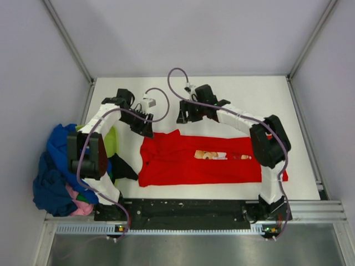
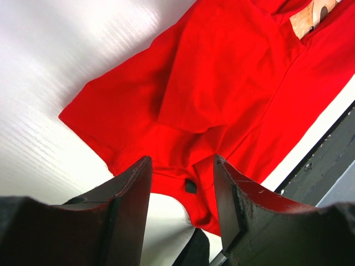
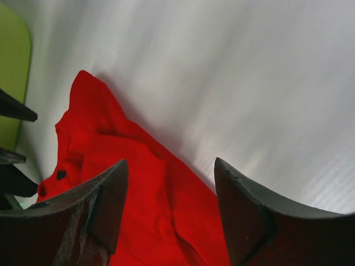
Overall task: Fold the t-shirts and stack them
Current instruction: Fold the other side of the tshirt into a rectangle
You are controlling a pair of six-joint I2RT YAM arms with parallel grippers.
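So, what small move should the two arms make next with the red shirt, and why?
Probably lower both grippers onto the far edge of the red shirt and close them. The left gripper and the right gripper are open and empty above that edge, and the shirt lies as a long strip.

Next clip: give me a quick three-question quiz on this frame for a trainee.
1. Seen from above, the heap of t-shirts lies: A) at the left B) at the right C) in the middle.
2. True or false: the left hand is shut on the red t-shirt.
3. How many hands are open?
Key: 1 A. 2 False; its jaws stand apart with nothing held between them. 3 Two; the right hand is open as well.
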